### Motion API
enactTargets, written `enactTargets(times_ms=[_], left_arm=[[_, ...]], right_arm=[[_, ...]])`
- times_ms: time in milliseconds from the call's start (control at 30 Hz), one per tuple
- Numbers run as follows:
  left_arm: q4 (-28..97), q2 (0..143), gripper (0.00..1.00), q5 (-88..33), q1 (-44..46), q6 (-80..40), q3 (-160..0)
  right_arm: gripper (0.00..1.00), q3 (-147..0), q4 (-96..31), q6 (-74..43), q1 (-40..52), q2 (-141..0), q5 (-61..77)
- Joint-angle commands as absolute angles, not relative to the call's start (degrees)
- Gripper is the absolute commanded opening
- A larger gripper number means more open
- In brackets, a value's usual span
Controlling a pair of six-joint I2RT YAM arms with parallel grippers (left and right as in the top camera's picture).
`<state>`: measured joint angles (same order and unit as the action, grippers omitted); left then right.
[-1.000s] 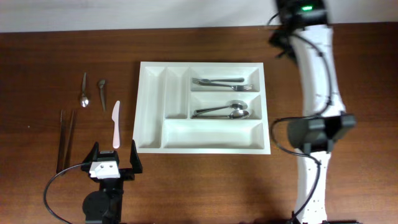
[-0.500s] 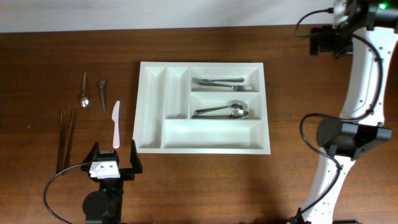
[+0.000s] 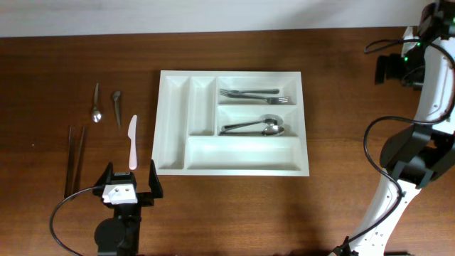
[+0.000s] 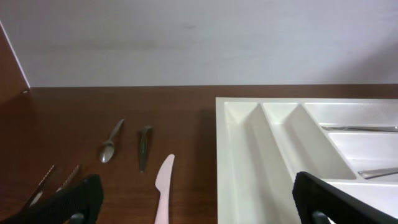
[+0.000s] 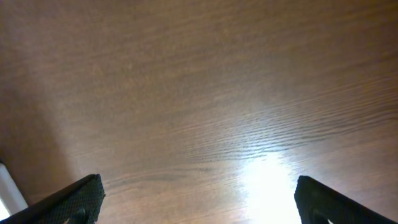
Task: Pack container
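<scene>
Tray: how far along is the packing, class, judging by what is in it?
Done: forks and spoons lie in two tray compartments. In hand: nothing; left gripper and right gripper are open, empty. Left: knife, small spoon, grey utensil and chopsticks lie on the table.

I have the left gripper (image 3: 130,172) tucked by its base, jaws wide, and the right arm (image 3: 432,107) stretched away, right gripper (image 5: 199,206) equally wide.

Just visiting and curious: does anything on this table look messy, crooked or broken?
Nothing looks spilled or damaged. The white cutlery tray sits square, with forks and spoons sorted in separate compartments. The only loose ends: a pink knife, a small spoon, another short utensil and chopsticks lie on the table left of the tray.
</scene>
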<state>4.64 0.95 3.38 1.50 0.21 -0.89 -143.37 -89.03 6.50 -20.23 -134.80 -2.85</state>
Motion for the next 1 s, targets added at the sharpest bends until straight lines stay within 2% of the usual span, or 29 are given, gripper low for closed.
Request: enactTargets(times_ms=[0,167,300,367,533,700,867,967], left_arm=[[4.6,0.7,0.99,0.9,1.7,0.5,-1.1],[10.5,1.7,0.99,2.0,1.7,1.6,-8.8],[27.6,11.2,0.99,9.4,1.3,4.8,-24.9],[41.0,20.7,0.99,9.8,-0.3,2.5,-38.5],[58.7,38.8,0.99,8.6,-3.2,1.2,-61.2],[60.6,48.6,0.99,17.7,-3.5,5.6,-66.4],[71.6,66.4,0.99,11.1,-11.4,0.4,-76.0],[71.0,75.3,0.99,10.9,-14.1,0.4,-76.7]], right_arm=[[0.99,-140.5,-88.6,7.0,-20.3,-134.6,-2.1],[0.99,-140.1,-88.6,7.0,-20.3,-134.6,-2.1],[0.99,-140.1,-88.6,7.0,-20.3,-134.6,-2.1],[0.99,-140.1,-88.6,7.0,-20.3,-134.6,-2.1],[0.99,-140.1,-88.6,7.0,-20.3,-134.6,-2.1],[0.99,-140.1,-88.6,7.0,-20.3,-134.6,-2.1],[0.99,-140.1,-88.6,7.0,-20.3,-134.6,-2.1],[0.99,-140.1,-88.6,7.0,-20.3,-134.6,-2.1]])
